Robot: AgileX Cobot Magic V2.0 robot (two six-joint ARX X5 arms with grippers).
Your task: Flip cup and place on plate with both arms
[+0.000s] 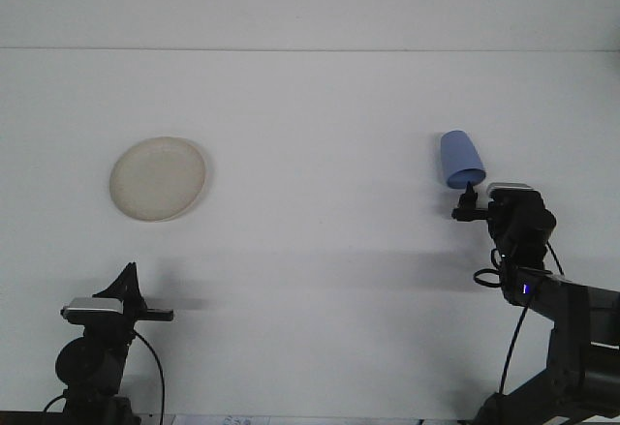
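Observation:
A light blue cup point(461, 159) lies on its side on the white table at the right, with its mouth turned toward the near right. A cream plate point(158, 178) rests flat on the table at the left, with nothing on it. My right gripper point(472, 194) sits just in front of the cup's mouth, its tip at the rim; whether it touches is unclear. My left gripper point(128, 275) stays low at the near left, well short of the plate and holding nothing that I can see.
The white table point(320, 115) stretches back to a far edge near the top of the view. A wide stretch of table separates the cup from the plate. Cables hang off both arms near the bottom edge.

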